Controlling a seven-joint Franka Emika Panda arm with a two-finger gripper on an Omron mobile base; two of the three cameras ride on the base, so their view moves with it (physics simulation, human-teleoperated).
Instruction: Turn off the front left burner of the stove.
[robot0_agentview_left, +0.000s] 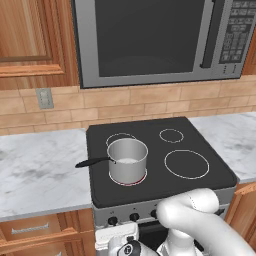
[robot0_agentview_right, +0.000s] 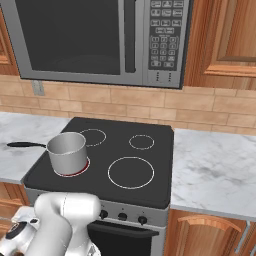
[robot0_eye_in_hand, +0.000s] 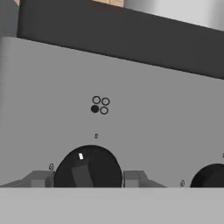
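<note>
On the stove (robot0_agentview_left: 160, 189), the front left burner (robot0_agentview_left: 143, 180) glows red under a steel pot (robot0_agentview_left: 128, 160) with a black handle. The same red ring (robot0_agentview_right: 85, 170) shows at the pot's base (robot0_agentview_right: 66, 151) in the right base view. In the hand view my gripper (robot0_eye_in_hand: 87, 179) is low at the steel front panel (robot0_eye_in_hand: 153, 109). Its two fingers (robot0_eye_in_hand: 40, 179) press on either side of a black knob (robot0_eye_in_hand: 87, 168). The knob's white mark points up and slightly left. Above it, a four-ring symbol (robot0_eye_in_hand: 99, 105) has its lower left ring filled.
A second knob (robot0_eye_in_hand: 211, 176) sits to the right on the panel. More knobs (robot0_agentview_left: 134, 217) line the panel front. A steel microwave (robot0_agentview_left: 150, 40) hangs above the cooktop. Marble counters (robot0_agentview_left: 40, 170) flank the stove, with wooden drawers (robot0_agentview_left: 30, 230) below.
</note>
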